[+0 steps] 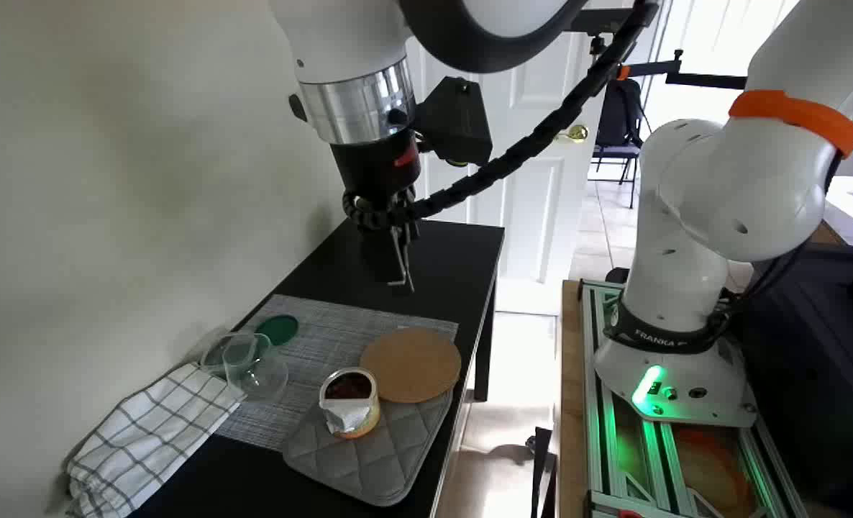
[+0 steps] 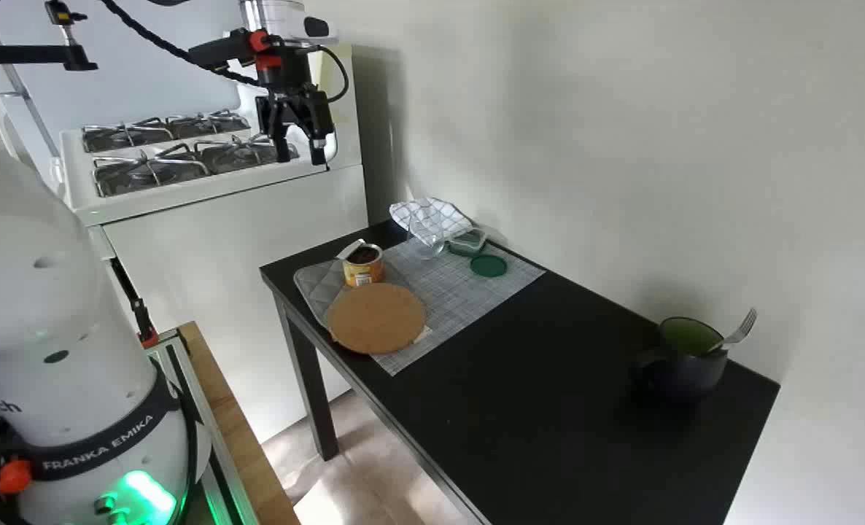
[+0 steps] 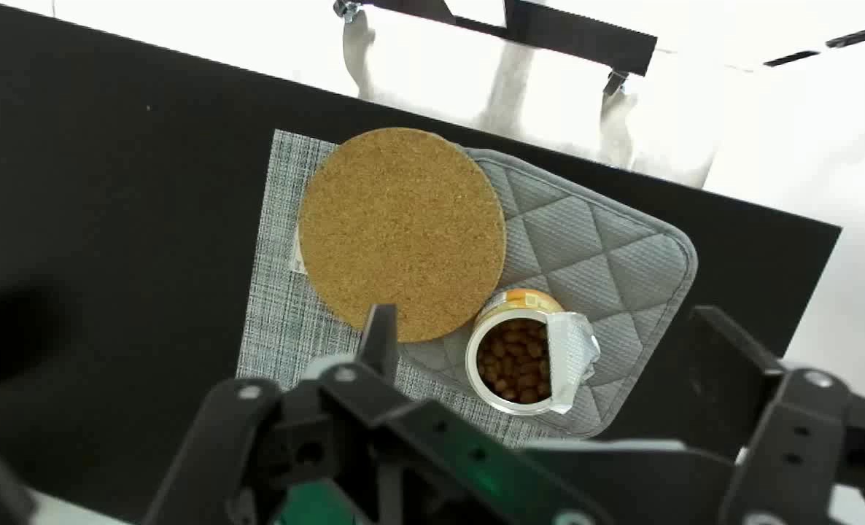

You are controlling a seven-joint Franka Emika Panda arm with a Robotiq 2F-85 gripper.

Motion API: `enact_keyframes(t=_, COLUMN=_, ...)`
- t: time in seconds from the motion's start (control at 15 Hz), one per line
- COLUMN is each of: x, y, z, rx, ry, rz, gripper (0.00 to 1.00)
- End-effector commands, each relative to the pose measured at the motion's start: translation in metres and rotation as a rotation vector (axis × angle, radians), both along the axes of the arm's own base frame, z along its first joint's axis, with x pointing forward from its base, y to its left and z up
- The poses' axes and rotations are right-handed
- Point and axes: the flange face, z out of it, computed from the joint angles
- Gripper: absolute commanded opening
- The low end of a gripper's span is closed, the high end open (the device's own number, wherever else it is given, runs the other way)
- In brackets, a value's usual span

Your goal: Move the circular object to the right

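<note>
The gripper (image 2: 300, 154) hung in the air, well apart from the things on the table (image 2: 549, 408), with its fingers (image 3: 381, 339) pointing down. The wrist view showed the fingers spread wide.

The cork disc (image 2: 376, 319), round, thin and tan, lay close to the table edge that faced the robot base (image 2: 90, 437). It rested partly on a grey quilted pad (image 2: 319, 286) and partly on a grey woven placemat (image 2: 462, 299); in the wrist view the pad showed to its right and the placemat to its left. There a small pale piece (image 3: 298, 259) poked out from under the disc's left rim, too little of it in sight to name. Just beside the disc, on the pad, stood an upright can (image 2: 363, 273), its foil lid (image 3: 569, 357) peeled partly back from brown, bean-like contents; whether can and disc touched could not be told.

In an exterior view the disc lay on the left part of the table, with the can on its far side. Farther back, toward the wall (image 2: 622, 182), were a round green lid (image 2: 489, 265) flat on the placemat, clear containers (image 2: 470, 237) and a checked white cloth (image 2: 443, 215). Well to the right, near the wall, stood a dark mug (image 2: 684, 375), green inside, with a fork (image 2: 739, 332) leaning out of it to the right. A white stove (image 2: 221, 233) stood beyond the table's far left end.
</note>
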Motion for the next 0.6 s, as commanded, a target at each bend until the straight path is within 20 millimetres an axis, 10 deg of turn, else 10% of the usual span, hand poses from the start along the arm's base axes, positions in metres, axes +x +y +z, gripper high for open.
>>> enact_keyframes(t=0.0, x=0.000, y=0.000, z=0.000, rx=0.000, ry=0.001, rz=0.000, gripper=1.00)
enact_keyframes(t=0.53, x=-0.015, y=0.012, z=-0.032, rx=-0.070, ry=0.008, rz=0.044, gripper=1.00)
